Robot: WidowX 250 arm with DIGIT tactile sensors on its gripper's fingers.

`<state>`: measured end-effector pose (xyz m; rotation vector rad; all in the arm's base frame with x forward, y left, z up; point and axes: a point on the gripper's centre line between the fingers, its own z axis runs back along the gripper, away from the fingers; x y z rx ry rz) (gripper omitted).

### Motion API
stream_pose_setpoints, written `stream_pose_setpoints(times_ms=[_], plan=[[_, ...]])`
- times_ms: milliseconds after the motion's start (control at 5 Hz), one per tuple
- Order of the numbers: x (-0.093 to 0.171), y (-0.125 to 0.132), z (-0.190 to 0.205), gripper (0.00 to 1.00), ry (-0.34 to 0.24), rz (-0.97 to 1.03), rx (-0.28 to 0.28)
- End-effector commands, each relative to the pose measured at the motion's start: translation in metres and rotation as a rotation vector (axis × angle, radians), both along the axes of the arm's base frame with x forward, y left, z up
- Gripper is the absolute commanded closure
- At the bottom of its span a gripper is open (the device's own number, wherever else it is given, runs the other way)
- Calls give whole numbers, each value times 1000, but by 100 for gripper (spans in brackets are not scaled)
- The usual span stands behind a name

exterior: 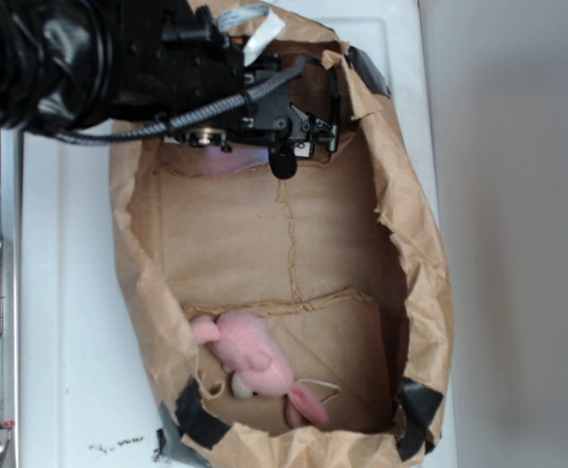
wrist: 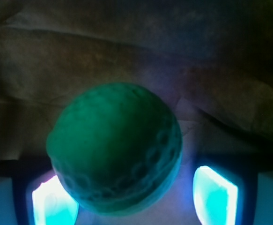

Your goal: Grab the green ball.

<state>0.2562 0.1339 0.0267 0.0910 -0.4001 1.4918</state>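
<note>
From my remote station I note the arm (exterior: 79, 58) reaching in from the upper left of the exterior view, its black body covering the top end of a crumpled brown paper bag (exterior: 425, 283) that lies open on a white table (exterior: 69, 292). The gripper (exterior: 298, 136) sits low inside the upper end of the bag, close to its paper wall. The green ball (wrist: 115, 145) does not show in the exterior view; I see it only through the wrist camera, where it fills the centre of the picture, round, with a dimpled surface, lying against creased brown paper. In that view the two fingers (wrist: 213, 194) appear as bright cyan-lit pads at the lower left and lower right, one on each side of the ball. The left pad is partly covered by the ball's edge; the right pad stands apart from it with a strip of paper showing between. I record the pincer as spread apart, straddling the ball and not clamped on it. Whether the left pad touches the ball I cannot tell. At the opposite, lower end of the bag a pink plush toy (exterior: 254, 366) lies on the paper floor, well apart from the gripper. Black tape (exterior: 201, 414) patches the bag's lower corners.
</note>
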Motion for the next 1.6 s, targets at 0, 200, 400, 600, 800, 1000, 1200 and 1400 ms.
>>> stream_pose_setpoints(times_ms=[0, 200, 400, 600, 800, 1000, 1200, 1400], plan=[[-7, 14, 18, 0, -89, 51, 42], [-6, 14, 17, 0, -112, 49, 43], [-6, 15, 16, 0, -121, 35, 53], [-5, 16, 16, 100, -128, 28, 54], [-5, 15, 15, 100, -119, 16, 50], [-4, 16, 15, 100, -116, 15, 44], [-4, 16, 15, 100, -113, 11, 44], [-6, 12, 14, 100, -102, -64, 47]])
